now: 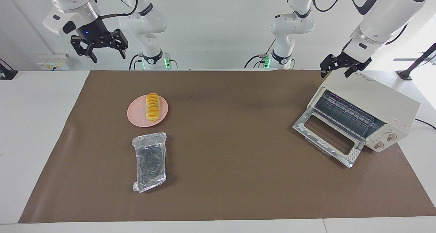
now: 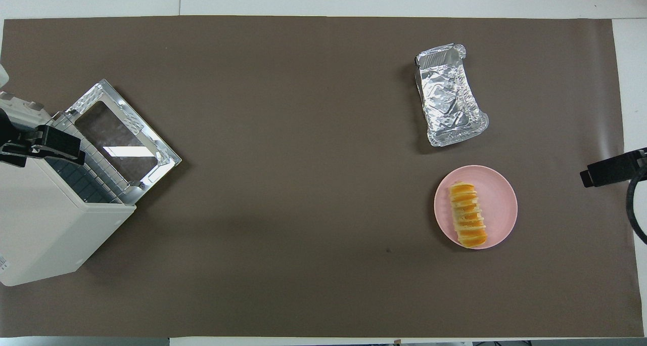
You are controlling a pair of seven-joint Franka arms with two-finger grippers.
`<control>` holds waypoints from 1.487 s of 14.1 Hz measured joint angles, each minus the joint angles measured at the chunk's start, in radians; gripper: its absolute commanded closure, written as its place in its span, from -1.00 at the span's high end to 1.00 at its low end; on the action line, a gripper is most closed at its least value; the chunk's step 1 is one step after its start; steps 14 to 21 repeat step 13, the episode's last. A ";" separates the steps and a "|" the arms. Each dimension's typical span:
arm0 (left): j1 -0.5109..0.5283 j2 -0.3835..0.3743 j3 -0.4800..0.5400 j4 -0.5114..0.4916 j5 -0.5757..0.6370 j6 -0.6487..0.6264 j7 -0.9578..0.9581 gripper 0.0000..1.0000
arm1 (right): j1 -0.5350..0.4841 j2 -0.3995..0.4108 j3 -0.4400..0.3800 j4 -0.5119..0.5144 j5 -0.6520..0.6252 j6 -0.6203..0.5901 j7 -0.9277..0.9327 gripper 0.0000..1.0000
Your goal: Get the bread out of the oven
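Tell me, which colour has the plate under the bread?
The plate is pink, clearest in the overhead view.

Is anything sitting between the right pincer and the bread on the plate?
Nothing visible does. The bread lies alone on the pink plate, out of the oven. The right pincer hangs open and empty, high above the right arm's end of the table. The foil tray lies farther from the robots than the plate.

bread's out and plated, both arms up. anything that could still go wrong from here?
1. The oven door hangs open, lying low over the mat; an arm sweeping low might clip it.
2. The left gripper, open, hovers just above the oven's top corner; a small descent could knock it.
3. The bread lies uncovered on the plate.
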 measured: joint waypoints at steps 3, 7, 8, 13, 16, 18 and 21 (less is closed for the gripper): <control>0.000 0.000 0.000 0.000 0.000 0.000 0.000 1.00 | -0.006 -0.010 0.000 -0.036 -0.007 0.018 0.000 1.00; 0.000 0.000 0.000 0.000 0.000 0.000 0.000 1.00 | -0.023 -0.012 0.000 -0.043 -0.008 0.028 0.000 1.00; 0.000 0.000 0.000 0.000 0.000 0.000 0.000 1.00 | -0.027 -0.012 0.000 -0.043 -0.008 0.028 0.000 1.00; 0.000 0.000 0.000 0.000 0.000 0.000 0.000 1.00 | -0.031 -0.014 0.000 -0.043 -0.009 0.036 0.000 1.00; 0.000 0.000 0.000 0.000 0.000 0.000 0.000 1.00 | -0.031 -0.014 0.000 -0.043 -0.009 0.036 0.000 1.00; 0.000 0.000 0.000 0.000 0.000 0.000 0.000 1.00 | -0.031 -0.014 0.000 -0.043 -0.009 0.036 0.000 1.00; 0.000 0.000 0.000 0.000 0.000 0.000 0.000 1.00 | -0.031 -0.014 0.000 -0.043 -0.009 0.036 0.000 1.00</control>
